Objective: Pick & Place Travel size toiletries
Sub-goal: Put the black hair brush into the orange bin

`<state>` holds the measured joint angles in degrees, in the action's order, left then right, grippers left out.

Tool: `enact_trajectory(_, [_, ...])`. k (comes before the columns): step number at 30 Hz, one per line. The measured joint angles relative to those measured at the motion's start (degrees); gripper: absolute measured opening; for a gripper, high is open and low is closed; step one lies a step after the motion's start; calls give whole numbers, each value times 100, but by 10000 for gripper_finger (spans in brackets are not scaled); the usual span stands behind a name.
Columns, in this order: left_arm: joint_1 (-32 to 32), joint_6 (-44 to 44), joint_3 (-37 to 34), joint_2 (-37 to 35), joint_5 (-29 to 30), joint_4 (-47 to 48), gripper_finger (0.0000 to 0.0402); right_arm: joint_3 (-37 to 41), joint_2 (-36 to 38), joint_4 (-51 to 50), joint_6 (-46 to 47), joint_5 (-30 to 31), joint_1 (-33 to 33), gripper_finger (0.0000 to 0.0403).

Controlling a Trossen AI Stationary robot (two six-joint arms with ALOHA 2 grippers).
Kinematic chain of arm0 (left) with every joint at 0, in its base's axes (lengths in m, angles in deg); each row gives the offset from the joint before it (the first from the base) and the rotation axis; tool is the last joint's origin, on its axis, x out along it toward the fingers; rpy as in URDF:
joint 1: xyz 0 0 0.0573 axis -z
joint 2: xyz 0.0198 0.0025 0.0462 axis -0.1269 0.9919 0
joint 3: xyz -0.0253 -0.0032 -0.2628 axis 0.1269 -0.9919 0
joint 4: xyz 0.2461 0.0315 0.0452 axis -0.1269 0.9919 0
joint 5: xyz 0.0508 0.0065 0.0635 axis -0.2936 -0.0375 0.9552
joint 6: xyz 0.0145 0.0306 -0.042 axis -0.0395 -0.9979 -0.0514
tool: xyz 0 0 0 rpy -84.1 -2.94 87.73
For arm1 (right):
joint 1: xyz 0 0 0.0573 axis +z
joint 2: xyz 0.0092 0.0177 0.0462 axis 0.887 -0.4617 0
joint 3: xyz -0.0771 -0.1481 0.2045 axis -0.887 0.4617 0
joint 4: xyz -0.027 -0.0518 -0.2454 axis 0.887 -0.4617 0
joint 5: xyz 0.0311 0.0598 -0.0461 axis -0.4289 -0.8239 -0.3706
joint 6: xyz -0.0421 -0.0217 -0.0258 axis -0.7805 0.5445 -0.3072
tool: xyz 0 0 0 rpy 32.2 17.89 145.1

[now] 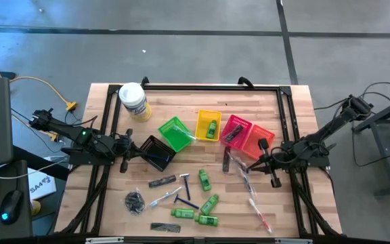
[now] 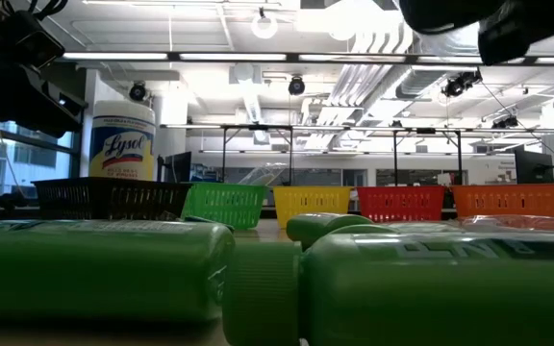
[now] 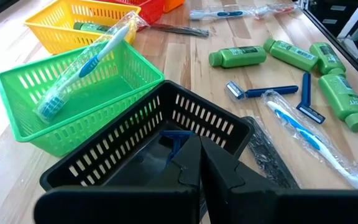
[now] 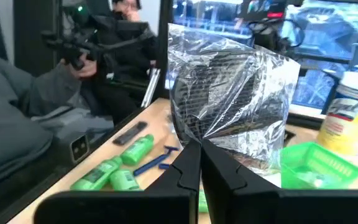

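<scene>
The wooden table (image 1: 296, 122) has a black frame around it. On it sit a white tub (image 1: 133, 101) in one far corner and a row of baskets: black (image 1: 156, 153), green (image 1: 175, 133), yellow (image 1: 208, 125), red (image 1: 235, 129) and orange (image 1: 258, 139). Nearer the front lie green bottles (image 1: 207, 219), blue razors (image 1: 186, 184), wrapped toothbrushes (image 1: 258, 210), black combs (image 1: 164, 227) and a dark mesh bundle (image 1: 135, 202).
</scene>
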<state>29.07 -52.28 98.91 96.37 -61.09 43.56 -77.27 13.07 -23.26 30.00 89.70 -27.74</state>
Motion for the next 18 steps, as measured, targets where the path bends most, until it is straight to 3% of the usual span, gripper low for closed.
enact_trajectory(6, [0,0,0,-2,0,0,0,396,500,57,-83,339,-4,3])
enact_trajectory(18, [-2,0,2,1,0,2,0,1030,1744,5,4,458,-7,3])
